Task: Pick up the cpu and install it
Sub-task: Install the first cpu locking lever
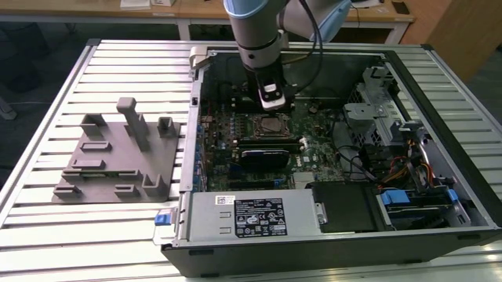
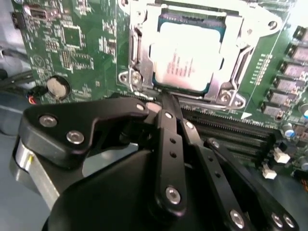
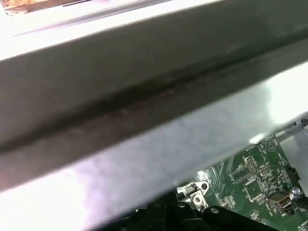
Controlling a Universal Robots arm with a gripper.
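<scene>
Tool (image 2: 166, 103) fingers met at their tips, empty, just above the socket (image 2: 144, 62) edge; the second wrist view showed the cpu (image 2: 187, 57) seated inside. The exterior view showed the case (image 1: 439, 235) on a slatted counter (image 1: 94, 235), beside a grey fixture (image 1: 117, 158).

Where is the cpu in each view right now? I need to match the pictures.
Exterior view: the cpu sits in its socket on the green motherboard, just below the claw.
Second wrist view: the cpu lies inside the metal socket frame, beyond the closed claw.
First wrist view: I can't make it out.
Shared landmark: the green motherboard.
</scene>
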